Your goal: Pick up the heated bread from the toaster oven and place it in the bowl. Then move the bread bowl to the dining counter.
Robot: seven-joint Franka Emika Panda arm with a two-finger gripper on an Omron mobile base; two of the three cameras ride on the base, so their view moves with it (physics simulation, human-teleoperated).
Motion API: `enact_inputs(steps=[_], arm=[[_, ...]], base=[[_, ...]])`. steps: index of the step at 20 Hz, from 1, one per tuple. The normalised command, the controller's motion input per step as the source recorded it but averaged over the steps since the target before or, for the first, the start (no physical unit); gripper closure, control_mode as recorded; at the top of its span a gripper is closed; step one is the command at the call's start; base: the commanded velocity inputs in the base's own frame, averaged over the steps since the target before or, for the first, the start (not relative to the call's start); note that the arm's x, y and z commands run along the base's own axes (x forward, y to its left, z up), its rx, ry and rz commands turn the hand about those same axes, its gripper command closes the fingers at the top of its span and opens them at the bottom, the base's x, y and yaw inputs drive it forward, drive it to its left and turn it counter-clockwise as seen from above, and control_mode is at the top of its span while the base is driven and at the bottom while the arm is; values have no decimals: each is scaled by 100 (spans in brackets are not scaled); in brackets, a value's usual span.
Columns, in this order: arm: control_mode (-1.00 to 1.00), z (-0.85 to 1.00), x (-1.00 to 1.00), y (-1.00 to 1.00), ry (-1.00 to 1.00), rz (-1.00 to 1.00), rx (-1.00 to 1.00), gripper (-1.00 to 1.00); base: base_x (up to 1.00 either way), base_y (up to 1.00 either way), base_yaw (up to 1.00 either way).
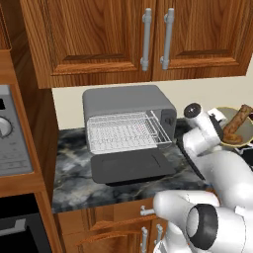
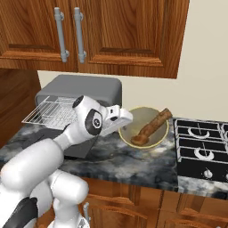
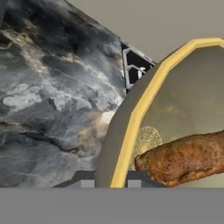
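Bread (image 2: 150, 128) lies in the bowl (image 3: 131, 118) — claw (image 3: 111, 178) clamped on its rim; next, lift toward the dining counter.

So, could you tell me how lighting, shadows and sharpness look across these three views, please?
Left base view: flat, even rendered light, a soft shadow under the toaster oven door, no glare. Right base view: equally crisp, the bread shading the bowl faintly. Hand view: the close bowl rim looks faceted and the counter texture smeared, with the gripper shut on that rim.
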Motion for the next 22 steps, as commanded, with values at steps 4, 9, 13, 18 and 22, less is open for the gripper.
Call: enact_inputs(steps=[4,9,13,18,22], arm=[[-100,100,-57,81,31,20,-5,100],[-100,100,-52,84,34,33,0,100],[-100,76,-62,62,9,47,1,100],[-100,2,-12,4,-2,7,0,100],[100,0,0,0,0,0,0,100]], base=[[0,0,0],[0,0,0],[0,0,0],[0,0,0],[-78,0,47]])
